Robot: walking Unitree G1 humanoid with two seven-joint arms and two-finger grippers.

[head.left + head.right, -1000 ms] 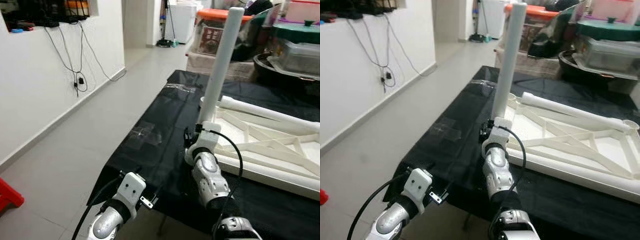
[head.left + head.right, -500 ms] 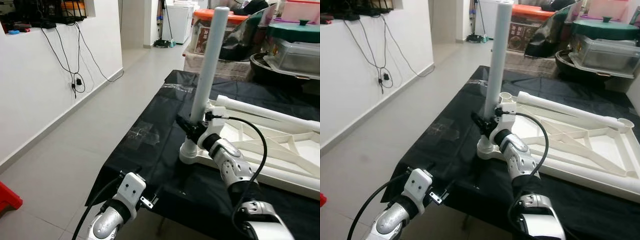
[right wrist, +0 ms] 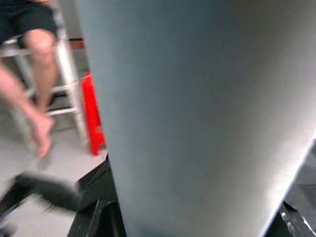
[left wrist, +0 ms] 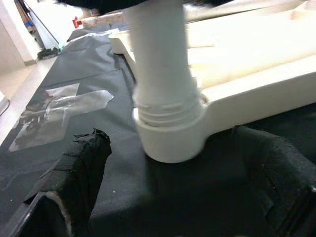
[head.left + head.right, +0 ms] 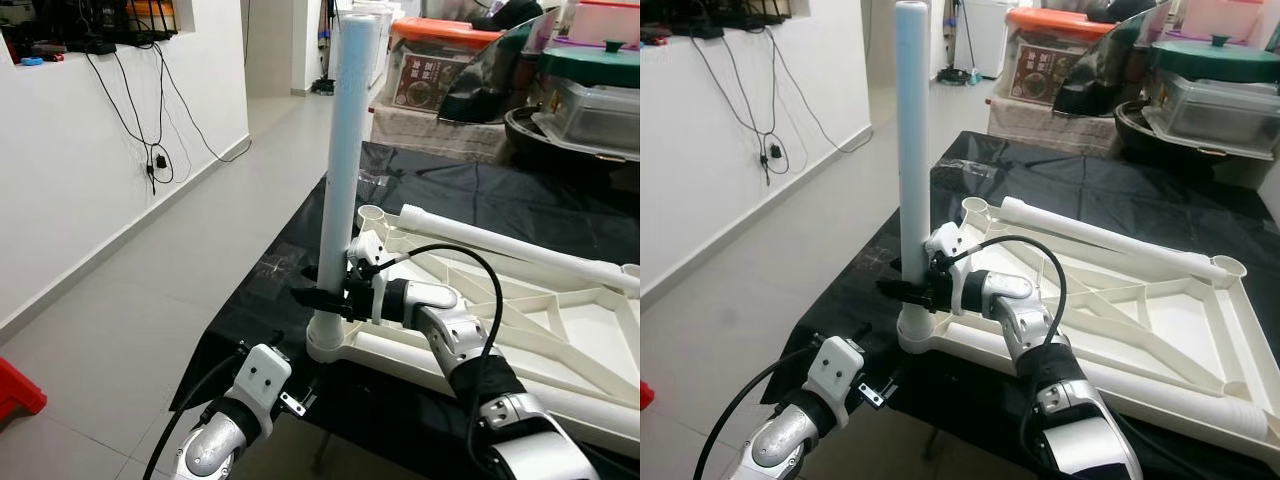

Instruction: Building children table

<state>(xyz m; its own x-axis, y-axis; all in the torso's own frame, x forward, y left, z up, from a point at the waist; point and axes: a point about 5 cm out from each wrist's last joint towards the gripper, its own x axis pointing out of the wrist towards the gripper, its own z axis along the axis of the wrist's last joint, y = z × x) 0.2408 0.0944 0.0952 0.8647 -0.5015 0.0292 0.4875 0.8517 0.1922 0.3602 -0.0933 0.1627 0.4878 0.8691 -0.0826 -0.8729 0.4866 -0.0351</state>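
Clamped low on the table leg (image 5: 340,180), the right gripper (image 5: 322,297) holds it upright, its foot in the corner socket (image 4: 170,133) of the upturned tabletop (image 5: 1140,310). Left gripper (image 4: 173,187) spreads open just before that socket, over black cloth (image 5: 300,260) by the white wall (image 5: 90,170).

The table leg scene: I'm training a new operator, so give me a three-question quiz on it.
1. True or false: the table leg stands upright in a corner socket of the tabletop frame.
2. Which hand grips the leg? A) left hand B) right hand C) both
3. Fill in: the frame lies on a ____ cloth.

Key: 1. True; the left wrist view shows its base seated in the socket. 2. B; the right hand clamps the leg low down, while the left hand is open above the table edge. 3. black.
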